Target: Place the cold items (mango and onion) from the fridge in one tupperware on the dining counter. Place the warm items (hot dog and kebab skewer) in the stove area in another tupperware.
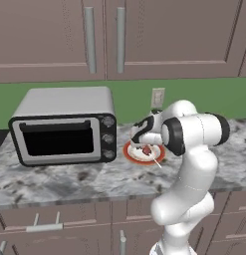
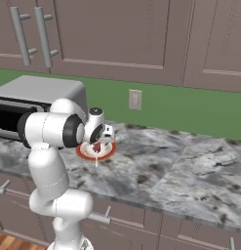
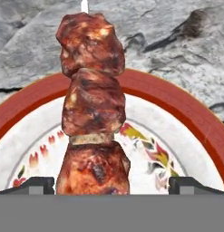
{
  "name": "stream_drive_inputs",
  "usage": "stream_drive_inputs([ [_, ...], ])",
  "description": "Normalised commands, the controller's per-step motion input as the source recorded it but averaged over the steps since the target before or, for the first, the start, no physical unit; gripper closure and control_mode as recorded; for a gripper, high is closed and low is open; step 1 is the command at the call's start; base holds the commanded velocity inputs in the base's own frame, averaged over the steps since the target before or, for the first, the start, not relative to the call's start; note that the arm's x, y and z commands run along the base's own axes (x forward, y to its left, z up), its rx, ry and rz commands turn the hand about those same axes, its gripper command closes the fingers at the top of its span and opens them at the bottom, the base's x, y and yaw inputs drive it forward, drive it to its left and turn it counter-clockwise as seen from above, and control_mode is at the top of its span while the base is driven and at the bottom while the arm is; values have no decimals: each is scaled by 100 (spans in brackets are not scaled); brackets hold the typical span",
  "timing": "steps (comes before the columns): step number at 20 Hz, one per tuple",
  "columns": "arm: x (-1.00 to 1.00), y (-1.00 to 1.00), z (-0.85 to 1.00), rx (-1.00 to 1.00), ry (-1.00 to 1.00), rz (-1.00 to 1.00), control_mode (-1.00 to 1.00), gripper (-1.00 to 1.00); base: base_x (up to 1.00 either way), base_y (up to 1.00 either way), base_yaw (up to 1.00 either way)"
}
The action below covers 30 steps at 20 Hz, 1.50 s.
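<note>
Kebab skewer (image 3: 93,108) lies on its red-rimmed plate (image 3: 177,113), mid-frame, your claw (image 3: 111,186) spread apart astride it; you've nothing visibly packed yet.

The white arm rises at the near left and bends over a grey marbled counter (image 2: 180,171). Its gripper (image 2: 97,141) hangs just above a red-rimmed plate (image 2: 85,152) that sits on the counter, near the left. A dark red kebab skewer (image 2: 96,148) shows right under the gripper, its pale stick pointing toward the near edge past the plate's rim. How the jaws stand cannot be told from here. At the far left stands a silver toaster oven (image 2: 39,93), partly hidden by the arm. Behind the counter runs a green wall with a pale outlet (image 2: 135,99), and brown cabinets (image 2: 117,34) hang above. More cabinet fronts with metal handles (image 2: 100,218) run below the counter.
</note>
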Motion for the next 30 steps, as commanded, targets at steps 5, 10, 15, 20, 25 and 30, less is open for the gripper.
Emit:
stream_drive_inputs([
  [5, 24, 0, -53, 0, 0, 0, -100, -100, 0, 0, 0],
  [10, 0, 0, -50, 0, 0, 0, -100, -100, 0, 0, 0],
  [15, -14, 0, -41, 0, -1, -3, -100, 100, 0, 0, 0],
  [20, -39, -10, -16, 2, -7, -2, -100, 100, 0, 0, 0],
  [25, -30, -8, 0, 0, 0, 0, -100, 100, 0, 0, 0],
  [30, -41, -6, 45, 0, -5, 1, -100, 100, 0, 0, 0],
])
